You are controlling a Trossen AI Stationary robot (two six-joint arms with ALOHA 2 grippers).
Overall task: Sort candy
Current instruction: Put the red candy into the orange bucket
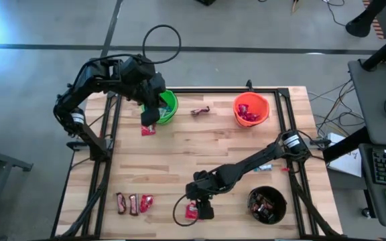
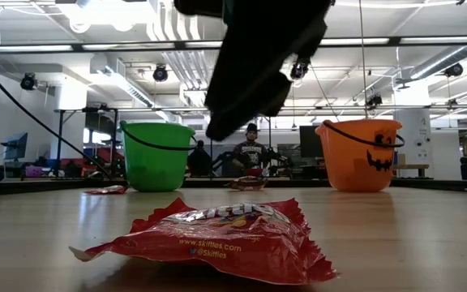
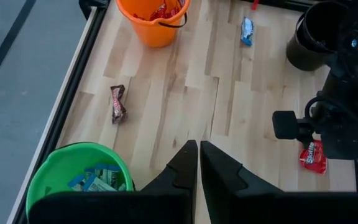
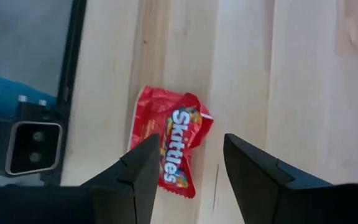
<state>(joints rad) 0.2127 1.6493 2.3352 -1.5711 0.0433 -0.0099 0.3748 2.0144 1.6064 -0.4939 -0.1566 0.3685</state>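
Note:
A red Skittles packet lies flat on the table near its front edge; in the low view it is close to the lens. My right gripper hangs open just above it, slanting down, one finger to each side, clear of the wrapper. My left gripper is shut on nothing, high by the green bucket at the far left. Other candy: a red packet beside that bucket, a dark brown bar, a light-blue bar, three pieces at the near left.
The orange bucket at the far right holds red packets, the black bucket at the near right holds dark bars, and the green bucket holds blue bars. A small camera sits on the table's rail beside the Skittles packet.

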